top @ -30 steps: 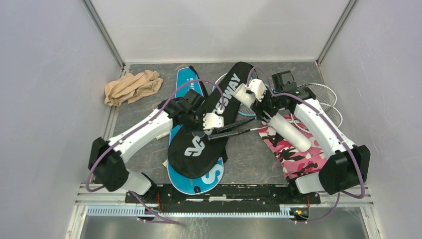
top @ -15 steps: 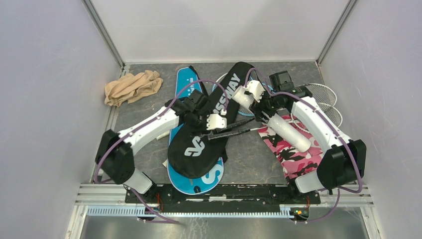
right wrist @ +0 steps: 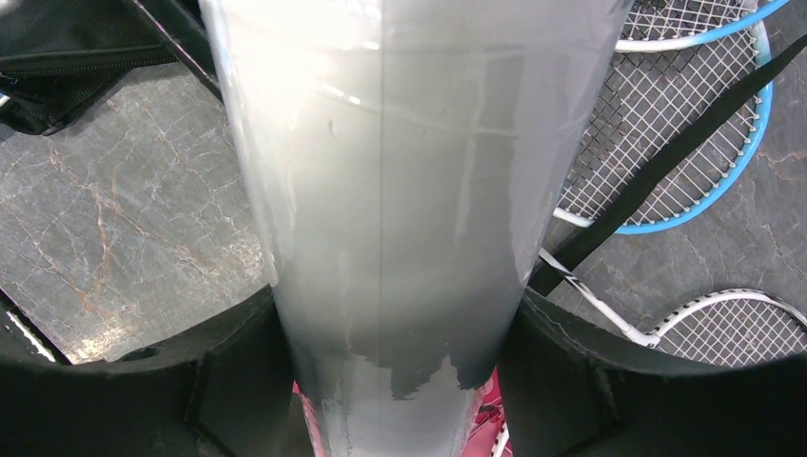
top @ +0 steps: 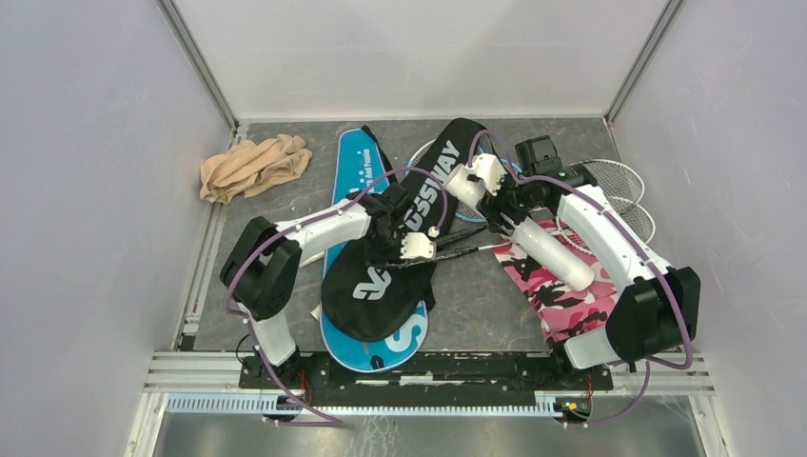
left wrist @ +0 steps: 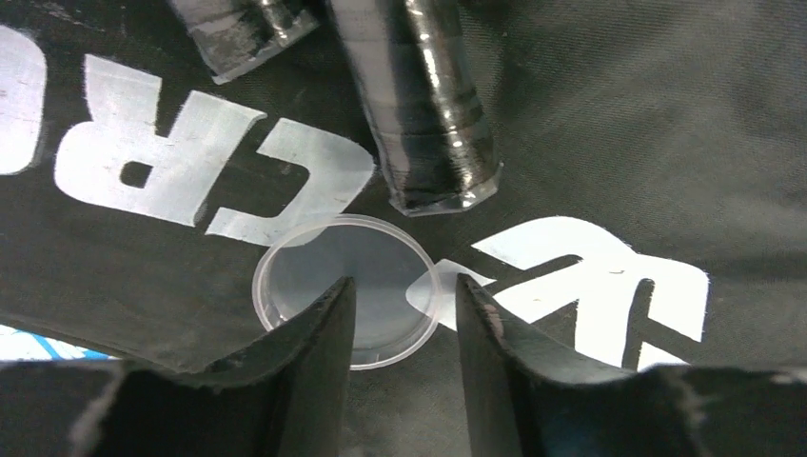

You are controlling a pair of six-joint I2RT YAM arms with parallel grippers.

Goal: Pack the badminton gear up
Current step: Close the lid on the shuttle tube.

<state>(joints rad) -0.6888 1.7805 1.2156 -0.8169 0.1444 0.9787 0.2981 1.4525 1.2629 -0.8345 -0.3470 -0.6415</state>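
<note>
My left gripper (top: 416,246) hangs open just above the black "CROSSWAY" cover (top: 376,286). A clear round lid (left wrist: 314,276) lies flat on that cover, partly behind my open gripper (left wrist: 404,286); whether the fingers touch it I cannot tell. Two black racket handles (left wrist: 428,105) lie just beyond it. My right gripper (top: 509,217) is shut on the long white tube (top: 557,257), which fills the right wrist view (right wrist: 400,190). The blue-framed racket (right wrist: 685,143) and a silver one (right wrist: 742,328) lie on the table beside it. The blue cover (top: 357,162) lies under the black one.
A tan cloth bundle (top: 252,167) sits at the back left. A pink camouflage cover (top: 571,305) lies under the right arm. Racket heads (top: 619,181) spread toward the right wall. White walls close in the table on three sides.
My left jaws have opened from shut. The left arm's elbow has swung inward and its gripper has come slightly nearer over the black cover. The right arm hardly moved with the tube.
</note>
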